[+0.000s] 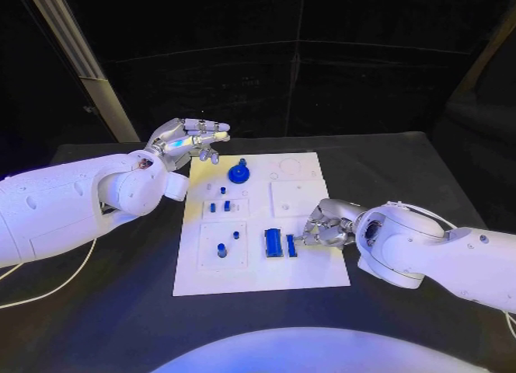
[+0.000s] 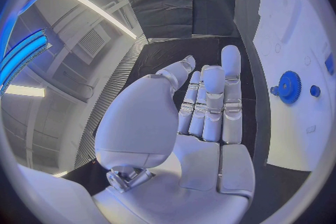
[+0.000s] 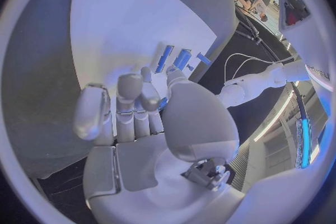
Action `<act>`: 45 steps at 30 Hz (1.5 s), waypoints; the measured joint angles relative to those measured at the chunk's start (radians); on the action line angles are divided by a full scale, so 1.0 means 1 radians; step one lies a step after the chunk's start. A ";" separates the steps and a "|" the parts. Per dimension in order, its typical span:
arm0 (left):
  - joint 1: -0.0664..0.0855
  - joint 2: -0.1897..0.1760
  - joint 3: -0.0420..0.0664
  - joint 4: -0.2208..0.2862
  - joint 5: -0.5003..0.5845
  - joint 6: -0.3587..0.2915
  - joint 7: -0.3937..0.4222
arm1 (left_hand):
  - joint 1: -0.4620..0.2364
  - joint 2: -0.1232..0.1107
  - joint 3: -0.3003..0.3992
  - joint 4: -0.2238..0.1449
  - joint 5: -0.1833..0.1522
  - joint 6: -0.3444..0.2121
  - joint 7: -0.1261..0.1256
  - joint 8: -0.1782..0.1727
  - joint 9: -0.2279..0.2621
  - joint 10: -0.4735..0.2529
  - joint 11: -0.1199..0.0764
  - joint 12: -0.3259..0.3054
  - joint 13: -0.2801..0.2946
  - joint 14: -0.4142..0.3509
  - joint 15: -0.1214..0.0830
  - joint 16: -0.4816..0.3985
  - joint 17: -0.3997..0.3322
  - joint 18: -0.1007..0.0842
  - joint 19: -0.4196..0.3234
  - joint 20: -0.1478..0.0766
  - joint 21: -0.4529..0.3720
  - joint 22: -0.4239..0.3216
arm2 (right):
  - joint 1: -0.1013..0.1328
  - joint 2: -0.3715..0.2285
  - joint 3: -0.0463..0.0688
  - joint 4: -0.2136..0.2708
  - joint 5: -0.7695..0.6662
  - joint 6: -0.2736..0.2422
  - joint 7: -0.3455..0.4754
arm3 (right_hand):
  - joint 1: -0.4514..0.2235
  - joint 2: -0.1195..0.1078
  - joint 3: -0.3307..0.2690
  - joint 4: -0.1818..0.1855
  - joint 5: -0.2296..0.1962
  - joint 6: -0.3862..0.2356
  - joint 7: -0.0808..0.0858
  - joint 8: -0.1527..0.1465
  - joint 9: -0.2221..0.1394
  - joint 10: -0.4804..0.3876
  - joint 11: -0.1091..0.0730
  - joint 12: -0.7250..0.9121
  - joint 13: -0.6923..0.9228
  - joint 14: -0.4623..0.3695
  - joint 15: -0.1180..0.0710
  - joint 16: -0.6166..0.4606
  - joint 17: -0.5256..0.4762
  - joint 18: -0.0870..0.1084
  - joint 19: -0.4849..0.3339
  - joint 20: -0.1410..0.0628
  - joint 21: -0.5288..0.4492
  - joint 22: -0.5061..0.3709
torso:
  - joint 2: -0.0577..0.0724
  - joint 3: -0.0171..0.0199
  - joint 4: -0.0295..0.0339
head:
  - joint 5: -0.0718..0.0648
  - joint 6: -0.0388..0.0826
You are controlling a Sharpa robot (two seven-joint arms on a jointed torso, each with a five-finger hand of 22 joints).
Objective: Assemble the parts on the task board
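Task board [image 1: 258, 276] lay flat in the middle of the black table [image 1: 101, 326], its near edge bare. Just beyond that, a blue block [image 1: 273, 242] and a slimmer blue bar [image 1: 291, 245] lay side by side on the plate. The right hand [image 1: 323, 224] hovered at the board's right edge beside them, fingers curled inward; whether it pinched anything could not be told. Small blue pegs [image 1: 222, 249] stood in the left-hand recesses. Farther back, a blue gear [image 1: 239, 172] sat on the board. The left hand [image 1: 191, 138] hovered past the far left corner, fingers extended and holding nothing.
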 measured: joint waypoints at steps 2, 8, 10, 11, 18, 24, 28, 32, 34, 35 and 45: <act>0.000 0.000 0.000 -0.002 0.000 0.000 0.000 | -0.003 0.003 0.000 0.000 0.000 0.000 0.000 0.000 0.000 -0.002 0.002 0.000 0.000 0.000 0.000 0.000 -0.008 0.000 0.000 0.000 0.000 0.000 | 0.000 -0.014 0.000 -0.011 0.058 -0.023 0.047 | 0.016 0.002 -0.016 0.000 0.001 -0.049 0.019 -0.020 -0.010 -0.114 0.019 -0.224 -0.158 -0.046 0.016 -0.091 -0.110 0.040 -0.079 0.012 -0.115 -0.177 | -0.001 0.0000 0.0000 | 0.000 0.009; 0.000 0.007 0.000 -0.020 0.004 -0.001 0.001 | -0.011 0.011 -0.008 0.008 0.000 0.000 0.000 0.009 0.000 -0.009 0.002 0.016 0.000 -0.057 0.002 -0.052 -0.079 0.000 -0.025 0.008 -0.028 -0.013 | 0.032 -0.012 -0.001 -0.125 0.369 -0.077 0.301 | 0.132 0.039 -0.013 -0.047 -0.008 -0.112 0.049 -0.029 -0.028 -0.210 0.045 -0.418 -0.318 -0.079 0.037 -0.238 -0.190 0.093 -0.223 0.038 -0.407 -0.549 | -0.012 -0.0019 0.0034 | -0.006 0.047; -0.001 0.011 -0.001 -0.031 0.009 -0.003 0.002 | -0.011 0.011 -0.008 0.008 0.000 0.000 0.000 0.012 0.000 -0.011 0.004 0.020 -0.002 -0.096 0.005 -0.094 -0.105 0.000 -0.062 0.011 -0.058 -0.029 | 0.045 0.001 0.001 -0.173 0.473 -0.086 0.392 | 0.163 0.052 -0.006 -0.067 -0.020 -0.122 0.056 -0.028 -0.035 -0.211 0.047 -0.439 -0.348 -0.073 0.043 -0.270 -0.203 0.093 -0.226 0.041 -0.450 -0.589 | -0.018 -0.0037 0.0053 | -0.010 0.064; -0.001 0.014 -0.001 -0.036 0.012 -0.004 0.003 | -0.011 0.011 -0.010 0.010 0.000 0.000 0.000 0.016 0.000 -0.014 0.007 0.020 -0.005 -0.116 0.007 -0.125 -0.123 0.000 -0.084 0.013 -0.078 -0.041 | 0.049 0.008 0.001 -0.197 0.522 -0.090 0.435 | 0.169 0.058 -0.008 -0.077 -0.025 -0.122 0.056 -0.028 -0.038 -0.215 0.051 -0.452 -0.366 -0.072 0.045 -0.290 -0.212 0.093 -0.226 0.041 -0.471 -0.605 | -0.020 -0.0048 0.0062 | -0.012 0.071; -0.006 0.053 -0.001 -0.113 0.048 -0.017 0.012 | -0.024 0.010 -0.024 0.032 -0.008 -0.011 -0.002 0.020 -0.002 -0.014 0.019 -0.034 -0.034 -0.216 0.044 -0.458 -0.284 0.000 -0.247 0.051 -0.269 -0.171 | 0.076 0.118 0.006 -0.430 0.846 -0.091 0.710 | 0.210 0.070 -0.001 -0.111 -0.065 -0.157 0.092 -0.063 -0.076 -0.387 0.116 -0.668 -0.590 -0.259 0.121 -0.529 -0.301 0.093 -0.387 0.107 -0.732 -0.757 | -0.047 -0.0151 0.0093 | -0.024 0.134; -0.017 0.101 0.000 -0.200 0.086 -0.033 0.028 | -0.027 0.006 -0.064 0.058 -0.011 -0.036 -0.004 -0.013 -0.002 -0.031 0.049 -0.133 -0.034 -0.292 0.106 -0.708 -0.388 0.000 -0.378 0.121 -0.445 -0.313 | 0.080 0.211 0.019 -0.583 1.042 -0.077 0.846 | 0.212 0.081 -0.004 -0.166 -0.086 -0.145 0.103 -0.114 -0.131 -0.376 0.149 -0.808 -0.825 -0.365 0.176 -0.757 -0.392 0.093 -0.440 0.178 -0.966 -0.908 | -0.064 -0.0174 0.0099 | -0.026 0.169; -0.024 0.134 0.000 -0.251 0.110 -0.050 0.042 | -0.031 0.014 -0.107 0.065 -0.011 -0.041 -0.016 -0.036 -0.002 -0.039 0.068 -0.186 -0.034 -0.302 0.127 -0.806 -0.432 0.000 -0.407 0.150 -0.507 -0.382 | 0.080 0.257 0.023 -0.660 1.126 -0.059 0.904 | 0.178 0.115 -0.015 -0.229 -0.086 -0.127 0.106 -0.136 -0.181 -0.333 0.155 -0.871 -0.973 -0.334 0.186 -0.875 -0.403 0.093 -0.382 0.192 -1.072 -0.986 | -0.071 -0.0174 0.0110 | -0.025 0.185; -0.027 0.149 0.001 -0.275 0.127 -0.064 0.052 | -0.024 0.034 -0.138 0.065 -0.013 -0.041 -0.021 -0.051 -0.004 -0.035 0.074 -0.215 -0.035 -0.286 0.131 -0.861 -0.455 0.000 -0.397 0.153 -0.523 -0.424 | 0.081 0.288 0.024 -0.705 1.163 -0.044 0.936 | 0.155 0.130 -0.016 -0.262 -0.092 -0.123 0.110 -0.136 -0.204 -0.320 0.152 -0.884 -1.028 -0.309 0.183 -0.916 -0.406 0.093 -0.355 0.187 -1.109 -1.015 | -0.073 -0.0173 0.0116 | -0.020 0.202; -0.029 0.147 0.001 -0.272 0.127 -0.064 0.051 | -0.115 0.057 -0.155 0.053 -0.031 -0.105 -0.030 -0.071 -0.019 -0.102 0.062 -0.225 -0.049 -0.351 0.121 -0.879 -0.464 0.000 -0.451 0.135 -0.532 -0.446 | 0.080 0.285 0.024 -0.699 1.163 -0.044 0.935 | 0.068 0.115 -0.003 -0.264 -0.104 -0.179 0.100 -0.151 -0.213 -0.383 0.141 -0.895 -1.040 -0.376 0.176 -0.926 -0.419 0.093 -0.417 0.174 -1.124 -1.034 | -0.073 -0.0173 0.0116 | -0.020 0.201; -0.030 0.145 0.001 -0.268 0.127 -0.065 0.050 | -0.180 0.069 -0.169 0.048 -0.043 -0.151 -0.037 -0.082 -0.028 -0.150 0.053 -0.232 -0.058 -0.398 0.114 -0.889 -0.476 -0.001 -0.491 0.122 -0.539 -0.460 | 0.079 0.283 0.023 -0.695 1.163 -0.045 0.934 | 0.020 0.105 0.006 -0.262 -0.109 -0.211 0.093 -0.158 -0.218 -0.420 0.135 -0.899 -1.045 -0.415 0.172 -0.932 -0.426 0.093 -0.453 0.166 -1.131 -1.043 | -0.074 -0.0170 0.0117 | -0.019 0.201; -0.088 0.104 0.053 -0.141 0.110 -0.143 0.053 | -0.571 0.110 -0.245 0.024 -0.076 -0.433 -0.088 -0.120 -0.060 -0.447 0.002 -0.304 -0.089 -0.684 0.053 -0.951 -0.542 -0.053 -0.733 0.045 -0.613 -0.547 | 0.071 0.252 0.021 -0.554 1.180 -0.125 0.938 | -0.398 0.056 0.045 -0.250 -0.166 -0.493 0.033 -0.190 -0.293 -0.739 0.081 -0.976 -1.119 -0.759 0.095 -1.006 -0.460 0.053 -0.776 0.098 -1.193 -1.088 | -0.102 0.0043 0.0186 | 0.027 0.207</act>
